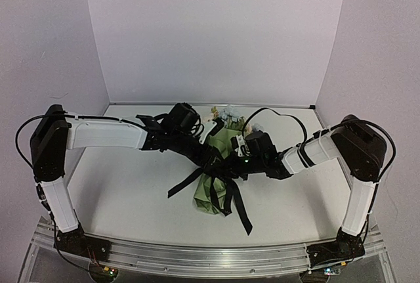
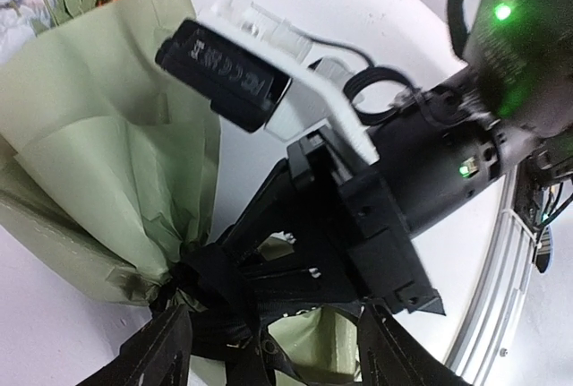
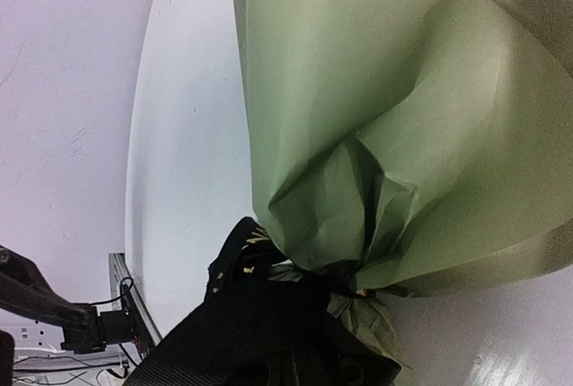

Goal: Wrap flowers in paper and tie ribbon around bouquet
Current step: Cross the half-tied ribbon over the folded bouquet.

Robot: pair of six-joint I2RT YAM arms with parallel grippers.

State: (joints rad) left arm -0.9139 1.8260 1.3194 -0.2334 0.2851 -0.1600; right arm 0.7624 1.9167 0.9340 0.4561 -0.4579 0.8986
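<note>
Hovering with jaws released, the left gripper [image 2: 277, 370] straddles the knot of the ribbon [image 1: 240, 209] at the pinched neck of the bouquet [image 2: 98, 153], lying on the tabletop [image 1: 131, 188] just ahead of it; the right gripper [image 2: 226, 256], opposite, is clenched on the ribbon; tightening likely needs a level, gentle pull, sparing the creased paper [image 3: 403, 90].

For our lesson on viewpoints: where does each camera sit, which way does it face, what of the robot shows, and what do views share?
Top: above and behind the robot, facing down at the table; left arm and right arm show.
Left wrist: faces the bouquet neck and the right arm; own spread fingers at bottom.
Right wrist: close on paper and ribbon; own fingers unclear.
Shared: all show the green paper.
</note>
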